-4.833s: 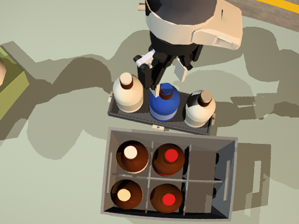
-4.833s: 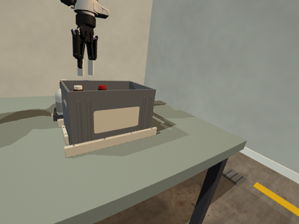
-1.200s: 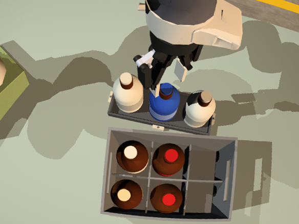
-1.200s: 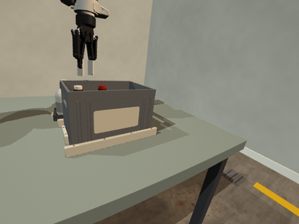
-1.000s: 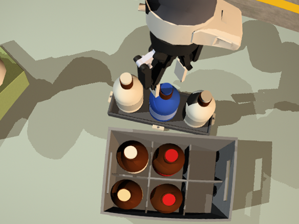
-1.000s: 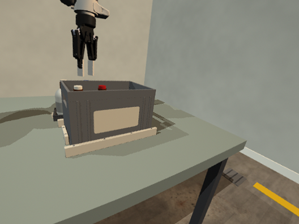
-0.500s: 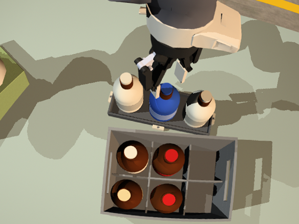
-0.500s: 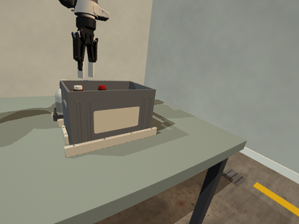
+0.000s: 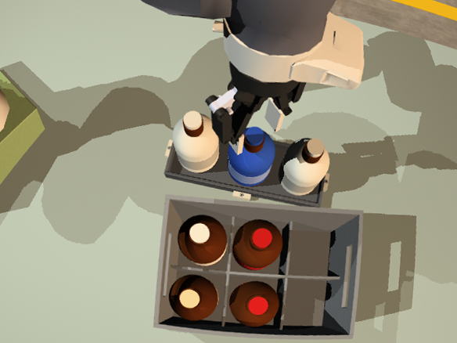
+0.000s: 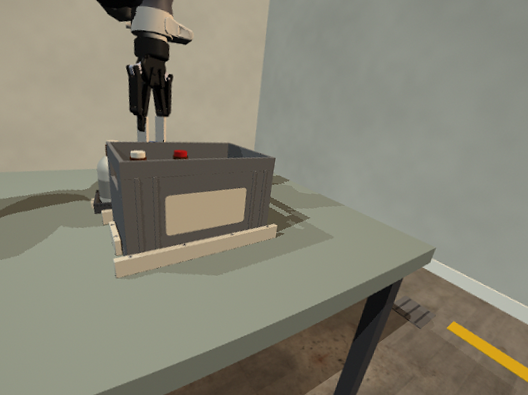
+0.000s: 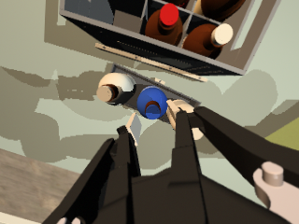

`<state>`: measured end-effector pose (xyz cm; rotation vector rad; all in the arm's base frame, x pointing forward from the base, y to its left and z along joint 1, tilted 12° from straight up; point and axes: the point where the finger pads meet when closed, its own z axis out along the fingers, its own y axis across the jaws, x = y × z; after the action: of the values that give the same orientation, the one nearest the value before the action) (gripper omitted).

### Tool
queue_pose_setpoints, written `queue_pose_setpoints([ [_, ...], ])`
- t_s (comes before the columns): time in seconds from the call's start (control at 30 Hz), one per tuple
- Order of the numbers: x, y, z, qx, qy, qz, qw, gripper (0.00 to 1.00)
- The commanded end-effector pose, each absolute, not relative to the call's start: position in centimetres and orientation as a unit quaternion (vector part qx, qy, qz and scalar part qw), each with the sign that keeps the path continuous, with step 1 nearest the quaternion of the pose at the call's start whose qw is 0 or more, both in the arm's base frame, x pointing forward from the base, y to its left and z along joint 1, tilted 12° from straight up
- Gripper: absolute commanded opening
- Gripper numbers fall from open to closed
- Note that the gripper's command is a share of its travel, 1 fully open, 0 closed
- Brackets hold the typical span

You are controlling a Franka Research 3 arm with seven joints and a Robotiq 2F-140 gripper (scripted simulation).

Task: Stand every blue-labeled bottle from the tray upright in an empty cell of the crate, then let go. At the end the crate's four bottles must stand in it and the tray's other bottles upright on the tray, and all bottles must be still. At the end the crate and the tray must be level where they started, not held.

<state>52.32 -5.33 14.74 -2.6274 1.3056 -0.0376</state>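
Observation:
The blue-labeled bottle (image 9: 250,163) (image 11: 151,99) stands upright in the middle of the dark tray (image 9: 203,181), between a white bottle (image 9: 196,146) on the left and another white bottle (image 9: 304,173) (image 11: 119,86) on the right. My gripper (image 9: 256,129) (image 10: 151,133) (image 11: 153,113) is part open and empty, pointing down, with its fingertips about over the blue cap. The grey crate (image 9: 264,205) (image 10: 138,200) holds two cream-capped bottles in its left column and two red-capped bottles in its middle column. Both right-column cells are empty.
The crate stands close beside the tray, with pale strips (image 10: 192,250) along its base. Small pale blocks (image 9: 241,195) sit at the tray's edges. A green box (image 9: 15,146) stands at the far left in the top view.

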Motion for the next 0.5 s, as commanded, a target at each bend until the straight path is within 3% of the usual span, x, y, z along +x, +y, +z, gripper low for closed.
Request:
queue_pose_setpoints([
  [0.0,52.47,-5.21,14.19,-0.891,0.443,-0.015,0.102,0.38],
  [0.47,52.58,-5.05,13.24,-0.891,0.443,-0.015,0.102,0.38],
])
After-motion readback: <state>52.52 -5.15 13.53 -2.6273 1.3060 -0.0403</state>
